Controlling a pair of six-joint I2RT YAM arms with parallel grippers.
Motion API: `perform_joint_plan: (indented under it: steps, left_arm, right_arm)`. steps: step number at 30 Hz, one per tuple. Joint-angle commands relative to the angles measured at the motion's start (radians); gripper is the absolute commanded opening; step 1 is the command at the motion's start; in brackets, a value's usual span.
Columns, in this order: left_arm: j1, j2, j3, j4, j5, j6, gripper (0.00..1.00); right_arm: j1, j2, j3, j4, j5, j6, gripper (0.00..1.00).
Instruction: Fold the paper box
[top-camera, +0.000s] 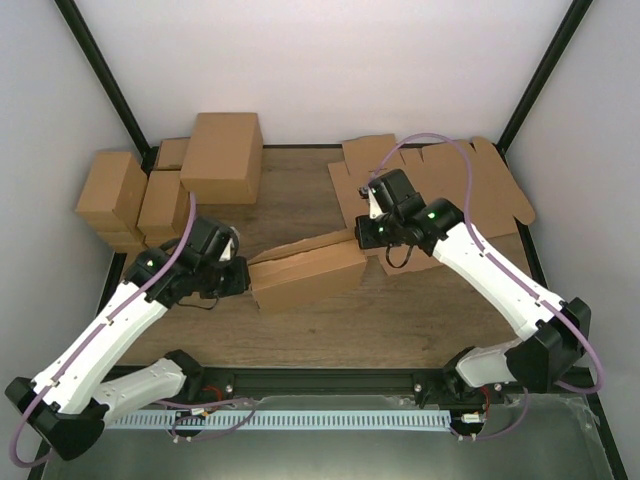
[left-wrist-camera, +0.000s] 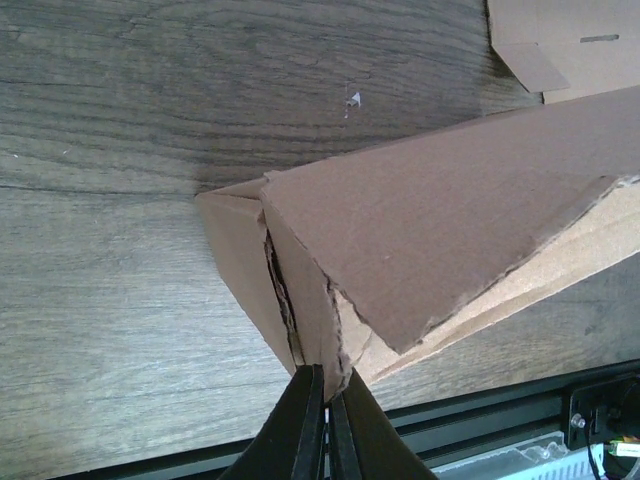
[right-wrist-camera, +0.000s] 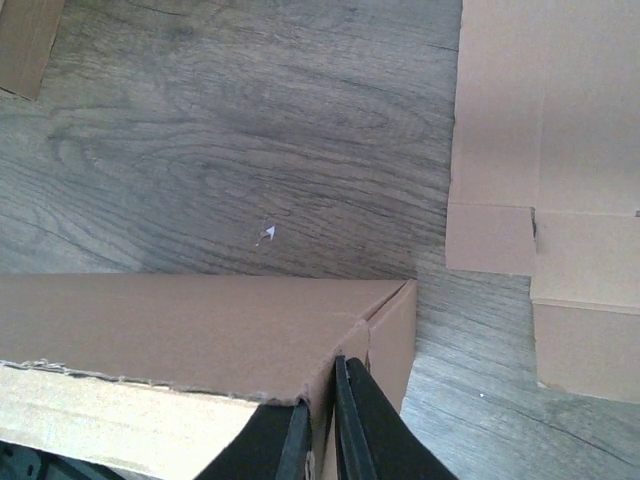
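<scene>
- Both ends of the paper box are clamped, one arm at each.
- Partly folded, the paper box is held at the middle of the top view above the wooden table, slanting from lower left up to the right.
- At bottom centre of its own wrist view, the left gripper is clenched on a thin cardboard wall at the box's left end.
- Likewise, the right gripper pinches the wall at the right-end corner.
- Flat cardboard sheets lie at upper right.
- Folded cartons stand stacked at upper left.
</scene>
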Motion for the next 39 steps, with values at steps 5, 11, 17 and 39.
perform_joint_plan:
  steps: [5, 11, 17, 39]
  left_arm:
    - [0.000, -0.009, -0.011, 0.000, -0.003, -0.011, 0.04]
    - [0.000, -0.001, -0.008, 0.003, -0.005, -0.012, 0.04]
    - [0.000, 0.000, -0.003, 0.003, -0.008, -0.011, 0.04]
    - [0.000, -0.021, -0.058, 0.033, 0.016, -0.057, 0.04]
  right_arm:
    - [0.029, -0.027, -0.021, -0.051, 0.091, -0.063, 0.05]
    - [0.029, -0.039, -0.042, -0.040, 0.099, -0.078, 0.03]
    - [0.029, -0.045, -0.060, -0.035, 0.127, -0.096, 0.01]
    - [0.088, -0.123, -0.238, 0.010, 0.107, 0.034, 0.01]
